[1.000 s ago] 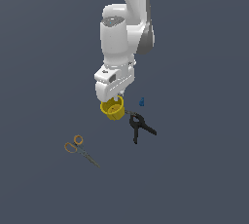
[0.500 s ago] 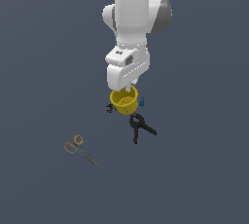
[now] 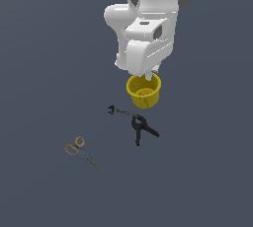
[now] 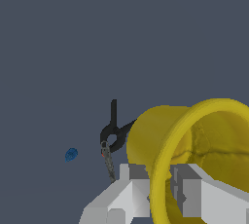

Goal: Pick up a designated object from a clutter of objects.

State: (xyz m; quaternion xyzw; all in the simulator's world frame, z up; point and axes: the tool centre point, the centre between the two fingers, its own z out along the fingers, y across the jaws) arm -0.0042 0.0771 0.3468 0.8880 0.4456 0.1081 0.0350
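Gripper (image 4: 163,196): fingers pinch the wall of the yellow cup (image 3: 144,92) at its rim.
Cup: lifted, above the black clamp (image 3: 141,128).
Risk: thin rim hold; cup may tilt and slip.
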